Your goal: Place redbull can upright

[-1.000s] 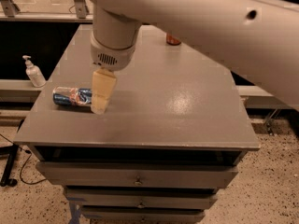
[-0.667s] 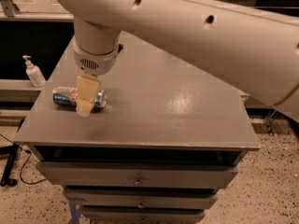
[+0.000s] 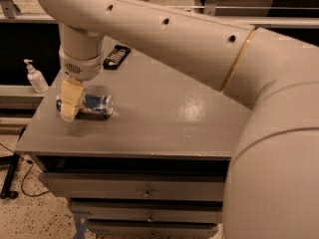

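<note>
The redbull can (image 3: 95, 104), blue and silver, lies on its side near the left front of the grey table (image 3: 164, 118). My gripper (image 3: 70, 101) hangs down from the big white arm and sits at the can's left end, covering that end from the camera. I cannot tell whether it touches the can.
A dark flat packet (image 3: 114, 58) lies on the back part of the table. A white pump bottle (image 3: 35, 77) stands on a lower ledge to the left. Drawers (image 3: 144, 188) run below the table front. The arm's bulk fills the right side.
The gripper has moved left along the can, from its right end to its left end. The can still lies on its side in the same place.
</note>
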Tool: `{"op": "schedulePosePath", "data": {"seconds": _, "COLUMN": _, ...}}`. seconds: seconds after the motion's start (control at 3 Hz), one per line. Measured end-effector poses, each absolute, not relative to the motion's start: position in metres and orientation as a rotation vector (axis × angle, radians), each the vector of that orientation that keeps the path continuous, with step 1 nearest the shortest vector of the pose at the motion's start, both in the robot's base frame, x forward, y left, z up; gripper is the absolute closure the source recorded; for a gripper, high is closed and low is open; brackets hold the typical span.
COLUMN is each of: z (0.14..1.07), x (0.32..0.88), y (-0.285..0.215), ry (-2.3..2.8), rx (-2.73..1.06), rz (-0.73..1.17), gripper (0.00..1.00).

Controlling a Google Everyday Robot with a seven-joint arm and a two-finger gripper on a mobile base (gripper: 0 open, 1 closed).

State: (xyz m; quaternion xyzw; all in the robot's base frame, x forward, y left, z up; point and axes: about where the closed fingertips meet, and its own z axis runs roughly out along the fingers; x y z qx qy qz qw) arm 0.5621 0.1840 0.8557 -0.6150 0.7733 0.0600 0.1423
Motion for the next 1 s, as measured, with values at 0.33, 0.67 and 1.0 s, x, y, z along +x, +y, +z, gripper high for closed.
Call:
{"op": "schedulePosePath", "data": {"seconds": 0.33, "z": 0.845, "x": 0.573, "y": 0.202, "ry": 2.279, "rx": -1.769, "rz": 0.219, "gripper": 0.0}}
{"op": "schedulePosePath", "data": {"seconds": 0.67, "z": 0.838, "x": 0.576, "y": 0.217, "ry": 2.293, "rx": -1.777, "rz": 0.218, "gripper": 0.17}}
{"op": "schedulePosePath", "data": {"seconds": 1.0, "z": 0.835, "x": 0.574, "y": 0.22, "ry": 2.307, "rx": -1.768, "rz": 0.197, "gripper": 0.41}}
